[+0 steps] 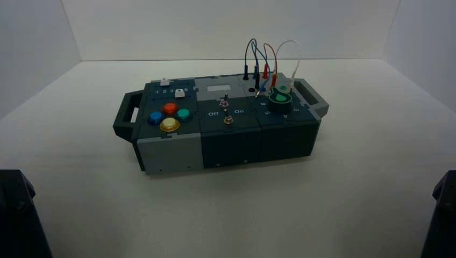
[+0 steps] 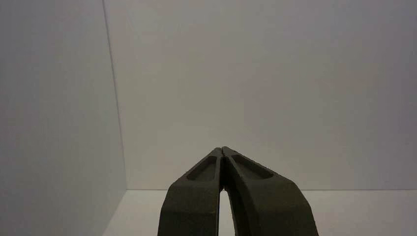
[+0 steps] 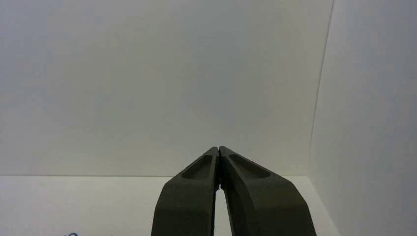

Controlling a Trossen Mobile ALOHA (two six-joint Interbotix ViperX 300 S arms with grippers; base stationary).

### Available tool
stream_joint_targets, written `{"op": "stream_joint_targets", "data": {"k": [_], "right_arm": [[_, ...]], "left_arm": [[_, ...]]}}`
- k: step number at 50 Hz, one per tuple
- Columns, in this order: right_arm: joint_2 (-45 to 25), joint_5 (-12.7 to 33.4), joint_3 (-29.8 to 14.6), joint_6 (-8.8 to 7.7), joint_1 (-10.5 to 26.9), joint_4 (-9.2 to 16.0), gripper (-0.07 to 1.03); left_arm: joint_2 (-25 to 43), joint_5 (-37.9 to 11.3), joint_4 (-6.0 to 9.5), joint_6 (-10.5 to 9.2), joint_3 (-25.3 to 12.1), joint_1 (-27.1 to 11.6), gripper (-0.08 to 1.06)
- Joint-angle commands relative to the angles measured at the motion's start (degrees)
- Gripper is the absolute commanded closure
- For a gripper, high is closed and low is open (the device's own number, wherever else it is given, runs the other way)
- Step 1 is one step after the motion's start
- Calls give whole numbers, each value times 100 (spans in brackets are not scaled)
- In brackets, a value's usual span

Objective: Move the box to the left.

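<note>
The long dark teal-grey box [image 1: 231,141] stands on the white table in the high view, slightly turned, with a handle at each end. Its light grey section [image 1: 169,153] is at the left front. On top are coloured push buttons [image 1: 170,114], two toggle switches [image 1: 226,110], a green knob [image 1: 280,97] and looping wires [image 1: 269,56]. My left arm [image 1: 19,215] is parked at the bottom left corner, far from the box. My right arm [image 1: 442,215] is parked at the bottom right corner. My left gripper [image 2: 223,149] is shut and empty. My right gripper [image 3: 218,148] is shut and empty.
White walls close the table at the back and both sides. Bare white table surface lies to the left [image 1: 70,123] and right [image 1: 376,123] of the box. Both wrist views face the back wall.
</note>
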State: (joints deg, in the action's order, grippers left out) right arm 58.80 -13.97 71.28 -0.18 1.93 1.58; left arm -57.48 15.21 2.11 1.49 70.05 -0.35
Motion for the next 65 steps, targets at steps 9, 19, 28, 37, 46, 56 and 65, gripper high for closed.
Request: {"op": "stream_joint_targets", "data": {"k": [9,19,28,37,46,56,65], "right_arm": [[-26,-44,-176,18,0,9,99],[-26,44,-220,26,9,18,99],[-105,817,-527,18,0,9,99],[-475,1767,-1011,9,0,9,99],[-923,2628,-1494,9,9,9,99],[-1433,3999,-2092,9,9,18,99],[-1872,5063,-2479,-18,9,26,99]], "left_arm": [[44,62,-9,26,-167,-9,101],[44,-18,-9,18,-211,-26,101],[229,-958,9,-70,-554,-202,101],[624,-2496,18,-79,-1072,-624,101],[1072,-3779,53,-79,-1582,-879,101],[1538,-5370,229,-167,-2180,-1002,101],[2048,-6407,492,-334,-2470,-1002,101]]}}
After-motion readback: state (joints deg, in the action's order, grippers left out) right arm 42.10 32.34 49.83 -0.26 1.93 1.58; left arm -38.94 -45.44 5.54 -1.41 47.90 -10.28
